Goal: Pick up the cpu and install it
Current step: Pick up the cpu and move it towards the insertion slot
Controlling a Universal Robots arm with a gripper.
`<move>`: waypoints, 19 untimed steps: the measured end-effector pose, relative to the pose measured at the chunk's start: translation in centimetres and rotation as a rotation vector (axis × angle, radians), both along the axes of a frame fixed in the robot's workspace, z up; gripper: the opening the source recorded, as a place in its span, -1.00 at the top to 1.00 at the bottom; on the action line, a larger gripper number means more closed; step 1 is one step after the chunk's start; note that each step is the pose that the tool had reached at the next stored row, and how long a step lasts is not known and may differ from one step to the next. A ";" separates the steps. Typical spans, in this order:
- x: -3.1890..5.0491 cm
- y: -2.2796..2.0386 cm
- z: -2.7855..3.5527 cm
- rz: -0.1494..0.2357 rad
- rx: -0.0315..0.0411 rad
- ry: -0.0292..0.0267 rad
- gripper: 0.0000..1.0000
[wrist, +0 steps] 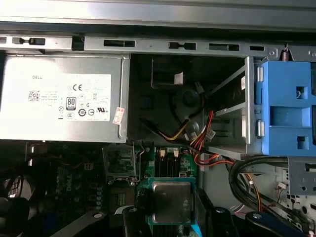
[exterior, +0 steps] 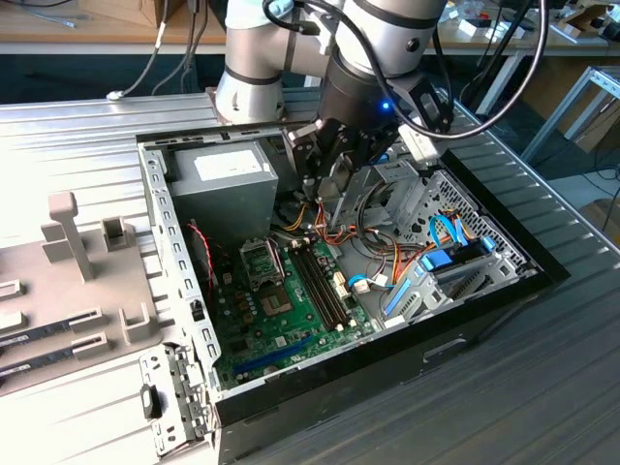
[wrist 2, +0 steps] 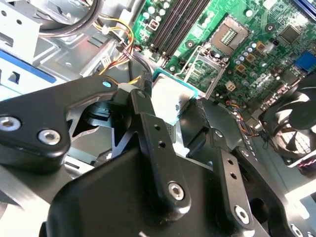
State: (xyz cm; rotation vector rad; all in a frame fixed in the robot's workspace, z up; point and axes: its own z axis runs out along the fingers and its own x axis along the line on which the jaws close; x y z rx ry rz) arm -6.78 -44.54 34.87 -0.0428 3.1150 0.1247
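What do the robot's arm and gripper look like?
The arm is chunky silver-grey tubes with round joints, and black cables loop around it. A tiny blue light glows near its wrist. The gripper is black and angular, dotted with shiny round screws.

Robotics lab or workshop: robot arm at a ribbed metal bench carrying an opened desktop computer case, grey fixtures alongside, cluttered wooden worktables with cables behind.
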 end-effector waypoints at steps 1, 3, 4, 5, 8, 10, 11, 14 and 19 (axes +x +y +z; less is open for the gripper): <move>0.15 -0.04 -0.03 0.000 0.0001 0.0000 0.05; 0.39 -0.10 -0.07 0.000 0.0001 0.0000 0.05; 0.49 -0.13 -0.08 0.000 0.0001 -0.0001 0.05; 0.60 -0.15 -0.10 0.000 0.0000 0.0000 0.05; 0.95 -0.24 -0.15 0.000 0.0001 0.0000 0.05; 1.16 -0.29 -0.19 0.000 0.0000 0.0000 0.05; 1.35 -0.34 -0.22 0.000 0.0001 0.0000 0.05; 1.75 -0.44 -0.29 0.000 0.0000 0.0000 0.05; 2.41 -0.60 -0.41 0.000 0.0002 0.0000 0.05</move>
